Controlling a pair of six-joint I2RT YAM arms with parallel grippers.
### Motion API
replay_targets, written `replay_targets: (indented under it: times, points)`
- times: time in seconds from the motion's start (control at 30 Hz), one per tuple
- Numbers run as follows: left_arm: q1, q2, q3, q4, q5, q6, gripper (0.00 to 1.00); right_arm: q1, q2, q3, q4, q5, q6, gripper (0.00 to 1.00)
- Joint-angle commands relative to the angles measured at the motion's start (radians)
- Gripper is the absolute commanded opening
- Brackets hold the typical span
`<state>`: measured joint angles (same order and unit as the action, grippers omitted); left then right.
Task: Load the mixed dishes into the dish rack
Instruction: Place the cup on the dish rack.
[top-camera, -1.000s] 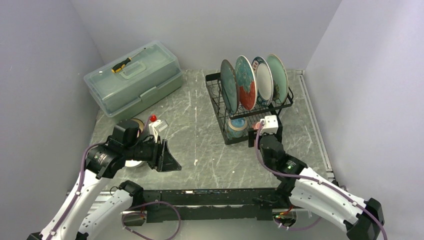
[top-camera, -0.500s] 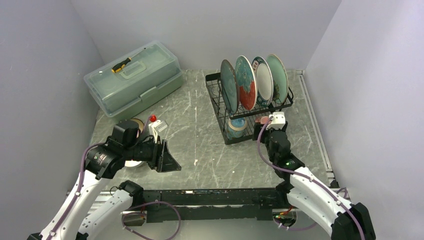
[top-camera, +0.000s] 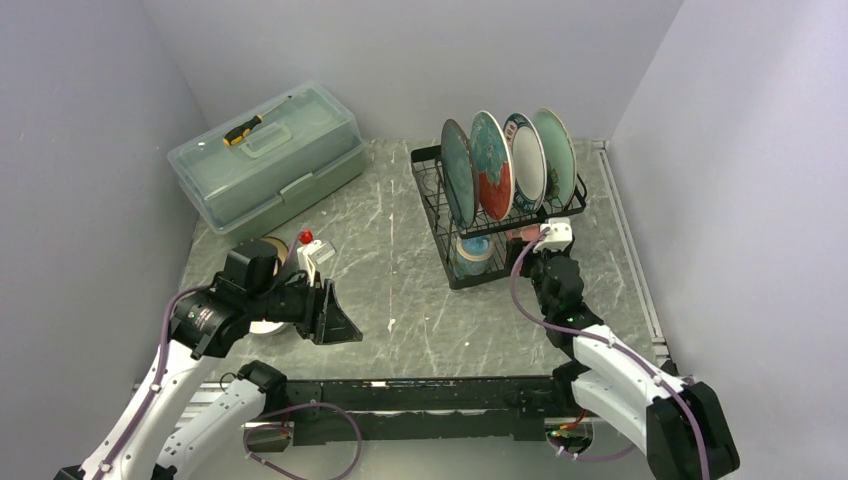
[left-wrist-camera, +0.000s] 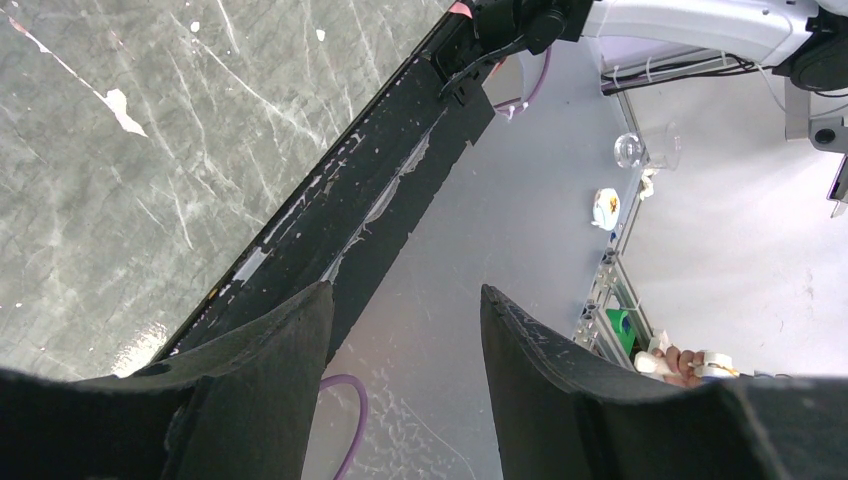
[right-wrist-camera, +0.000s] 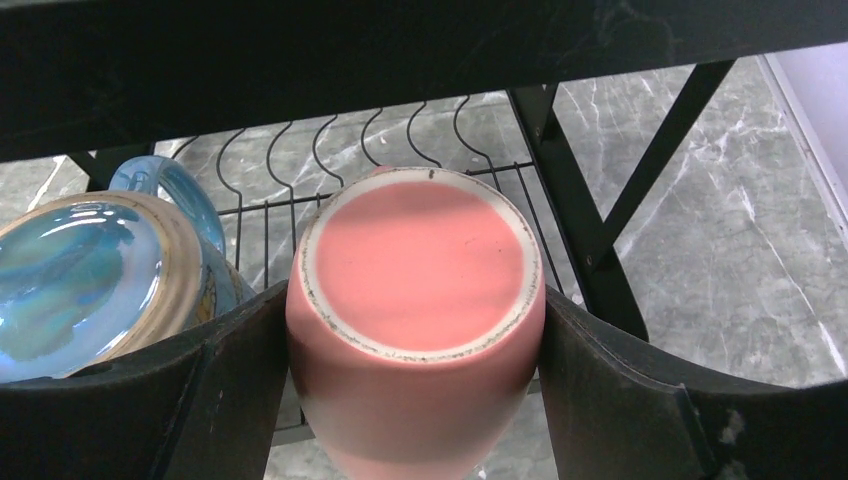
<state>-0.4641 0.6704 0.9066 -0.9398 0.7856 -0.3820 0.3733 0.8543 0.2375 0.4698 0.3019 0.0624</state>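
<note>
The black wire dish rack holds four upright plates on its upper tier: teal, teal-and-red, white dark-rimmed and pale green. A blue mug sits upside down in the lower tier; it also shows in the right wrist view. My right gripper is shut on the pink mug, base toward the camera, under the rack's upper tier. My left gripper is open and empty, over the table's front edge.
A translucent green lidded box stands at the back left with a yellow-and-black screwdriver on its lid. A tan bowl and a white bowl lie by my left arm, partly hidden. A small red-capped object stands beside them.
My right gripper has moved forward with the pink mug, from in front of the rack to under its upper tier. The left arm has not moved.
</note>
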Motion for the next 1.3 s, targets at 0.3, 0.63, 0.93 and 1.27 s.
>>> replay_targets:
  times: [0.3, 0.63, 0.93, 1.27]
  points:
    - [-0.001, 0.008, -0.006, 0.026, 0.014, 0.018, 0.61, -0.069, 0.099, 0.018, 0.343, -0.102, -0.049, 0.38]
    - [-0.001, 0.008, -0.005, 0.026, 0.017, 0.022, 0.61, -0.081, 0.203, -0.021, 0.537, -0.112, -0.037, 0.37]
    - [0.000, 0.000, -0.005, 0.024, 0.018, 0.023, 0.61, -0.082, 0.305, -0.032, 0.661, -0.120, -0.037, 0.37]
    - [-0.001, 0.000, -0.007, 0.026, 0.023, 0.022, 0.61, -0.082, 0.427, -0.036, 0.802, -0.097, -0.053, 0.37]
